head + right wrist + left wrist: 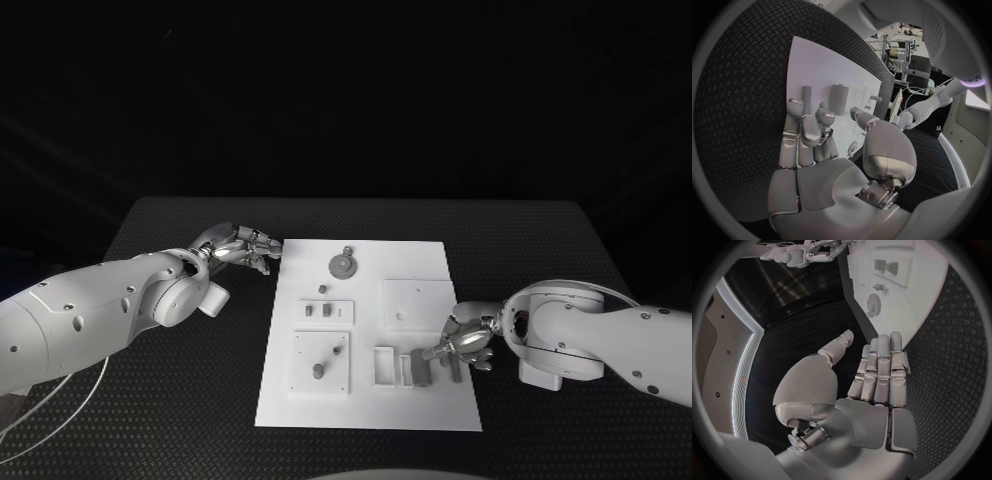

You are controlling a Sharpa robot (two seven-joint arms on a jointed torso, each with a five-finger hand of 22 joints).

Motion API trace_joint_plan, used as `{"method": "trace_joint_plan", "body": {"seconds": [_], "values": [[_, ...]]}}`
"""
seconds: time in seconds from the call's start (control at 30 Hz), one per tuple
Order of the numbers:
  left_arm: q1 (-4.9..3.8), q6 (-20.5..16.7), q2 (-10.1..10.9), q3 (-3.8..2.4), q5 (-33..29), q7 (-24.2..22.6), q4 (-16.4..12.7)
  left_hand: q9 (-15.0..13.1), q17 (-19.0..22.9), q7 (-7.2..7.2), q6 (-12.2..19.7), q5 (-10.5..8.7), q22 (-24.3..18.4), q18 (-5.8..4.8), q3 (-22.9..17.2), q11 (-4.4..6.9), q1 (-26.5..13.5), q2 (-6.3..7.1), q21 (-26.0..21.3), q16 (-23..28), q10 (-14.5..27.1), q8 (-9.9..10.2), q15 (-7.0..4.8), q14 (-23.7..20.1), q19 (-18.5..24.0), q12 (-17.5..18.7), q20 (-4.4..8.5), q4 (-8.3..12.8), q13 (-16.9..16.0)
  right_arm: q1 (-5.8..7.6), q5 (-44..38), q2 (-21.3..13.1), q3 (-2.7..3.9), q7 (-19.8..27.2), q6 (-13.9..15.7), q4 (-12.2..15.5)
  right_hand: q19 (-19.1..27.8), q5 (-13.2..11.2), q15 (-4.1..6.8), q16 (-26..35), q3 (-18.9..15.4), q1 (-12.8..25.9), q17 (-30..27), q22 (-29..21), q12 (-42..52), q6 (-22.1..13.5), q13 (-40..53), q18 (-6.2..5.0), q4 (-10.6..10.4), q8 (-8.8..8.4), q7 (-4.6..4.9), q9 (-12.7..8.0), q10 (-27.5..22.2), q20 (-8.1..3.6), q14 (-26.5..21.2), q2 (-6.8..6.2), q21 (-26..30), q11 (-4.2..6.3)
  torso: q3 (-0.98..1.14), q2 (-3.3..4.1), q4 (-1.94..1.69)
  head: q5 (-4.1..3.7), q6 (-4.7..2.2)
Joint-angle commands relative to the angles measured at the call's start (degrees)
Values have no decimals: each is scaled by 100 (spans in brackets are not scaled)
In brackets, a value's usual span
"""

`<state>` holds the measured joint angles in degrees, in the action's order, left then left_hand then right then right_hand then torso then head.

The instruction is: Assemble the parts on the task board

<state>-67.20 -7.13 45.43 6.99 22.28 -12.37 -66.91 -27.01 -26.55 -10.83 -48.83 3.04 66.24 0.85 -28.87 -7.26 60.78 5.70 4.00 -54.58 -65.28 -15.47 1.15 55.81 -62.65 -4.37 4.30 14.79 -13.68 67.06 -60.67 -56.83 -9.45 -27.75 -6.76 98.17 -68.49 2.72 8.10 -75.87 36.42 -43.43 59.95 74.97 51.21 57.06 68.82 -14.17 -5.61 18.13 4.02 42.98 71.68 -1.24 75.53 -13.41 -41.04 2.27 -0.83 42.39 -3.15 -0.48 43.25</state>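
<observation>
Task board [371, 330], mid-table [173, 225]: assembly judged early, gear [342, 263] and small grey parts [319, 371] lying loose; right hand [464, 342] fingers part open above the grey bars; left hand [240, 247] released, fingers straight, beside the board's far edge.

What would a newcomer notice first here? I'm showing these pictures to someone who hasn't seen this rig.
First the white task board, bright in the middle of the black table, with small grey parts on it, such as a round toothed piece near its far end. Then the two silver hands: the left hand at the board's far left edge, the right hand over its near right side.
</observation>
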Motion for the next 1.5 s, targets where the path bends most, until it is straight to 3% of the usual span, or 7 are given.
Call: {"method": "trace_joint_plan", "body": {"seconds": [0.03,0.33,0.63,1.1,1.2,1.3,1.5], "values": [[-4,53,-8,-4,-55,-165,-26,7,-9,-1,38,11,-7,59,38,-15,-70,15,-16,28,30,-39,21,-33,25,30,2,-7,-9,-3,-78,74,-36,-107,-73,-37,3,8,27,-18,2,75,-20,130,31,39,12,-83,-47,18,6,7,-34,-31,-19,1,-35,8,-10,-38,5,7,12],[-4,76,-20,-4,-95,-187,-53,10,-15,-2,44,8,-11,60,69,-16,-116,22,-15,32,34,-38,22,-37,32,29,0,-24,-11,-30,-192,303,-128,-82,-22,-145,23,8,24,-5,15,103,-60,129,32,25,28,-83,-87,-25,11,-3,-44,-37,-45,-60,-56,3,-18,-47,-7,8,9],[-5,94,16,-4,-322,-240,-130,26,-11,-8,82,12,-84,52,357,-31,-411,11,-39,147,67,-35,49,-154,179,29,-30,-8,-20,-106,-325,440,-139,-86,33,-240,36,9,19,0,34,101,-71,128,27,17,33,-83,-104,-53,17,-11,-50,-39,-55,-84,-68,-2,-16,-42,3,-14,32],[-11,259,115,-6,-467,-219,-350,35,439,-44,202,5,-1084,-12,430,-150,-811,63,-49,1723,330,-51,561,-727,1413,55,-524,110,29,-196,-324,648,-144,-102,14,-396,80,9,-1,11,34,51,-91,128,4,-12,36,-83,-55,-112,38,-24,-71,-31,-83,-26,-90,-22,-18,-53,-1,-50,82],[-12,265,145,-7,-532,-238,-426,41,474,-63,261,2,-1294,-31,521,-179,-1017,93,-53,1968,418,-35,668,-896,1696,56,-629,99,66,-208,-322,674,-146,-109,45,-437,104,8,-7,9,-4,-12,-100,130,-3,-4,40,-83,54,-133,43,-23,-74,-26,-92,115,-112,-28,-22,-52,-1,-58,99],[-18,255,178,-7,-564,-260,-490,38,468,-70,284,1,-1467,-17,534,-190,-1098,79,-40,2138,449,-42,726,-950,1828,45,-696,118,95,-209,-270,674,-146,-104,58,-446,145,10,-12,0,-111,-39,-107,132,-10,8,47,-82,245,-156,49,-19,-79,-11,-103,503,-138,-32,-24,-52,1,-60,104],[-74,237,261,-7,-566,-259,-579,34,456,-69,284,0,-1518,-11,521,-192,-1092,53,-34,2188,457,-50,738,-952,1849,43,-709,129,107,-209,-379,671,-146,-94,154,-435,229,7,-11,-31,-239,-249,-134,121,-25,76,67,-83,1443,-217,45,-4,-79,5,-133,1202,-210,-22,-22,-57,-1,-70,115]]}}
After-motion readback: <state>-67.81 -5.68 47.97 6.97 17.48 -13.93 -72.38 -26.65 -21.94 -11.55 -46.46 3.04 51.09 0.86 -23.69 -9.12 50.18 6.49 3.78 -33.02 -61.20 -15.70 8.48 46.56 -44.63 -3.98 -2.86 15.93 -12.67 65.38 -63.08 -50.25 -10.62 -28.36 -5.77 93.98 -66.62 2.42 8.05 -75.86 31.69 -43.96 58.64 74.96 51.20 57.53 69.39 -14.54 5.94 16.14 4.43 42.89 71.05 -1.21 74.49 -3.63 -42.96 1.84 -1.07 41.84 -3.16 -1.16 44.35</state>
